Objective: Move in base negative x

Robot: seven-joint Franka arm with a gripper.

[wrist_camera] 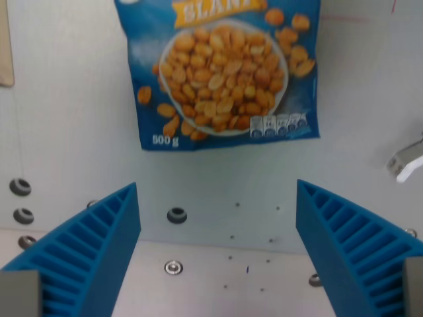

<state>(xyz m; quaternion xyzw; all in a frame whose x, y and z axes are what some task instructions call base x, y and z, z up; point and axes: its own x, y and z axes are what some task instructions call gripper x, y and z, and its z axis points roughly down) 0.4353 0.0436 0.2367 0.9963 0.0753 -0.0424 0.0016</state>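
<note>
Wrist view: peanut bag (221, 72) lies beyond the empty, spread-apart pincer (218, 231).

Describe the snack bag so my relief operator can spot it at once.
On the pale grey table, look above the two blue ribbed fingers of the open gripper. The peanut bag lies flat there, blue, picturing a bowl of nuts, marked 500 g.

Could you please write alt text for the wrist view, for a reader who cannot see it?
A blue bag of peanuts, marked 500 g, lies flat on a pale grey table at the top of the wrist view. Below it, the open tool shows two ribbed blue fingers spread wide apart, holding nothing. Small bolt holes dot the surface.
</note>
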